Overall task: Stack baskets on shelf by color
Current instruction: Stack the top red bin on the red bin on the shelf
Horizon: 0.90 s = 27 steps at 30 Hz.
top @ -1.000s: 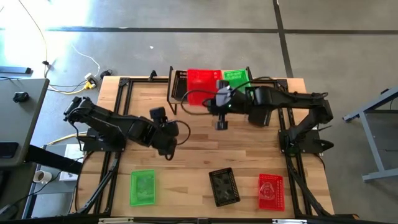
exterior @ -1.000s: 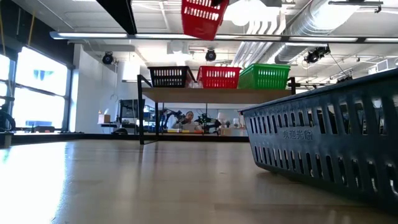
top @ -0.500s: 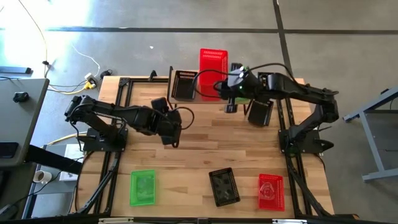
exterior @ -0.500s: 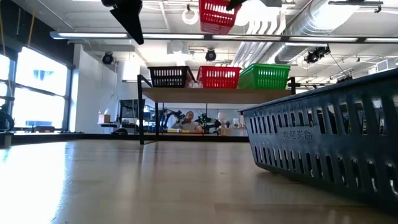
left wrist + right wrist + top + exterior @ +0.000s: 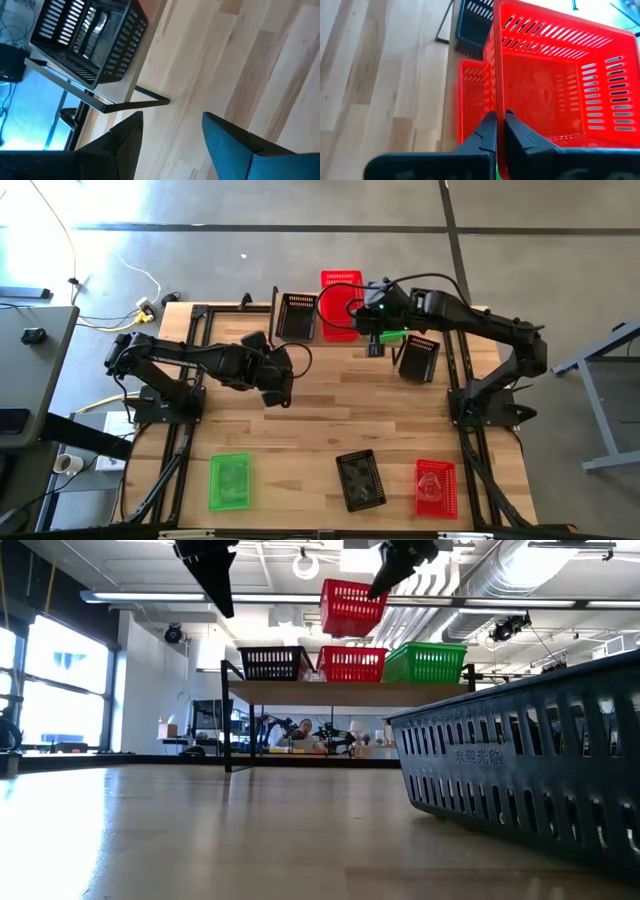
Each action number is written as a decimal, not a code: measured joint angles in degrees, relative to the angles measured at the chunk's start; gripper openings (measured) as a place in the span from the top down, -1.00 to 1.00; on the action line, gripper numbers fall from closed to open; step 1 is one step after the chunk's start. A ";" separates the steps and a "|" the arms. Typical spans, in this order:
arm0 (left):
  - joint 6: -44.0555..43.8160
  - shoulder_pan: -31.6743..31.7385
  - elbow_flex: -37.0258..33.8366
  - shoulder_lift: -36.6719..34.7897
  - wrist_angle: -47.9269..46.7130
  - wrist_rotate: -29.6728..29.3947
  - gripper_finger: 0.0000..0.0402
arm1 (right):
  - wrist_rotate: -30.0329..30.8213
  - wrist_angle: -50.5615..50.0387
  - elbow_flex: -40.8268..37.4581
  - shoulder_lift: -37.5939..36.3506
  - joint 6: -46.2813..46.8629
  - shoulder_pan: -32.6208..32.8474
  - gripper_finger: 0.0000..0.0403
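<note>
The right gripper (image 5: 500,131) pinches a red basket's (image 5: 352,608) wall above the shelf (image 5: 340,692). Only the low view shows the gap below it. The left gripper (image 5: 172,135) hangs open.

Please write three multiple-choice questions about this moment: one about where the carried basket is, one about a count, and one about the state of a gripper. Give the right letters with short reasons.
1. Where is the held red basket?
A. in the air above the shelf
B. on the table's near edge
C. inside the green basket on the shelf

2. How many baskets lie along the near side of the table in the high view?
A. one
B. three
C. five

3. How are the fingers of the left gripper?
A. shut on a black basket
B. shut on nothing
C. open, holding nothing

Answers:
1. A: the low view shows it hanging clear above the red basket on the shelf.
2. B: a green basket, a black basket and a red basket lie there.
3. C: the left wrist view shows bare tabletop between its parted fingers.
</note>
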 joint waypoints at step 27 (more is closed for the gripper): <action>-1.53 0.69 0.00 0.00 -0.02 0.26 0.03 | -1.30 6.44 -8.87 2.47 0.50 -1.40 1.00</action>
